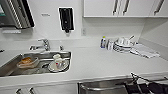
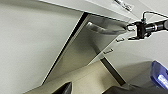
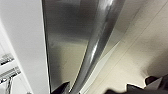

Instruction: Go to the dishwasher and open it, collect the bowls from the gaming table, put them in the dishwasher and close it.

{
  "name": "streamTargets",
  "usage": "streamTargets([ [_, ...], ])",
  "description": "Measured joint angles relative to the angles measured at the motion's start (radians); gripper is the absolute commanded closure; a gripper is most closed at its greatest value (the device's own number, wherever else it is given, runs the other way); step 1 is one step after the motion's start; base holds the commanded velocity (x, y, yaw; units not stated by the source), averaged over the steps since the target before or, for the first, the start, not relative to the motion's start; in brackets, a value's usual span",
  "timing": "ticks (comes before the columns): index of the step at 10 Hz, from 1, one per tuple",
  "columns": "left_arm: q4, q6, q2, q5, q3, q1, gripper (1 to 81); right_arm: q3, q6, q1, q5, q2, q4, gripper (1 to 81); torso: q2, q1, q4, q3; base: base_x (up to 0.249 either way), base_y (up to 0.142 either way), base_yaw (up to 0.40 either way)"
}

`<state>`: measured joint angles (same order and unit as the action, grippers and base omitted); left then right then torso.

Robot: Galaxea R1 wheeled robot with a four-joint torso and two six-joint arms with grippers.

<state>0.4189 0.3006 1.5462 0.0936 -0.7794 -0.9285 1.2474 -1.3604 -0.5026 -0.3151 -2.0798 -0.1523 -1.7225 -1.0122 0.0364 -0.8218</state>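
Right now I'm at the dishwasher, set under the counter edge with its steel door still shut; my right gripper is by the bar handle, but I cannot tell whether either gripper's fingers are closed. Risk: a loose hold slips off the smooth bar and the door snaps shut. Sink with dirty dishes and stacked plates sit above, out of the way.

Dishwasher door closed; right end effector at handle.
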Motion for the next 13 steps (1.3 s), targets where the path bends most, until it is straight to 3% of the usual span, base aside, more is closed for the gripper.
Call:
streamTargets([
  [5, 0.000, 0.000, 0.020, -0.001, -0.011, 0.000, 1.0, 0.054, -0.002, -0.021, 0.007, 0.007, 0.023, 1.0, 0.000, 0.000, 0.000, 0.000, 0.000, 0.000, 0.000],
  [13, 0.001, 0.000, 0.022, -0.003, -0.014, 0.000, 1.0, 0.180, -0.028, -0.070, 0.044, -0.107, 0.023, 1.0, 0.000, 0.000, 0.000, 0.000, 0.000, 0.000, 0.000],
])
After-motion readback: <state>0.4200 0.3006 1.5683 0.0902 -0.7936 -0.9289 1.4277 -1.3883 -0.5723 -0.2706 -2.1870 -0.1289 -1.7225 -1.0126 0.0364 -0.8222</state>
